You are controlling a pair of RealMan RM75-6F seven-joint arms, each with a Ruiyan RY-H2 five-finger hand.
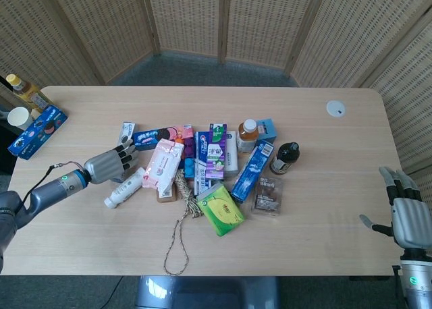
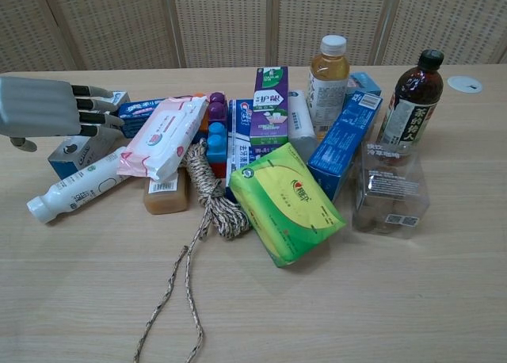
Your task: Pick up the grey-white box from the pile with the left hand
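Chest view: left hand [image 2: 43, 107], fingers extended and holding nothing, is hovering directly over the grey-white box [image 2: 83, 147], whose long axis is running toward the table's far edge.

robot hand [image 2: 43, 107] over grey-white box [image 2: 79, 147]

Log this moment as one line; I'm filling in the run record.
phase: reach | left hand: over grey-white box, fingers extended, not gripping | right hand: idle at table's right edge, open | box: on table in pile
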